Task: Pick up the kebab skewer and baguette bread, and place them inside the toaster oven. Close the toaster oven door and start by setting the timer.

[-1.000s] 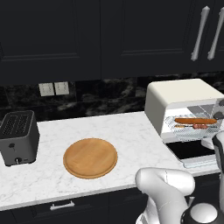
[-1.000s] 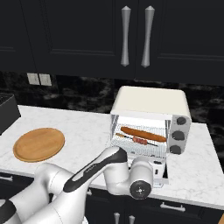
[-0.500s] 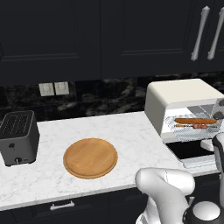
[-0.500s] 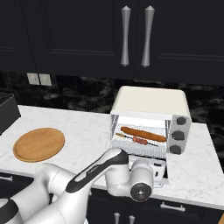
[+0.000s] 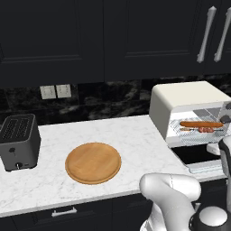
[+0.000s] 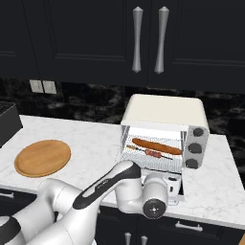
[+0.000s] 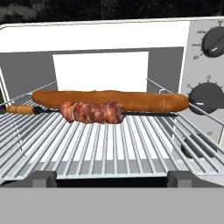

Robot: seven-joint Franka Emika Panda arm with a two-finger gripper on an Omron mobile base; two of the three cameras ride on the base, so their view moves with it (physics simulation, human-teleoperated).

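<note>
- The baguette bread [image 7: 109,100] and kebab skewer [image 7: 91,112] already lie on the rack inside the toaster oven [image 6: 165,111].
- Your gripper [image 7: 111,178] is wide open, holding nothing.
- Push the toaster oven rack in slowly and evenly.

My fingertips [image 7: 43,178] stand wide apart before the toaster oven [image 7: 109,37]; baguette bread [image 7: 109,100] and kebab skewer [image 7: 92,112] lie touching on its wire rack [image 7: 109,148].

Ahead of me the toaster oven [image 7: 109,39] mouth gapes open, front rack [image 7: 109,153] bare and passable; deeper in, the kebab skewer [image 7: 92,112] and baguette bread [image 7: 109,100] bar the way across.
</note>
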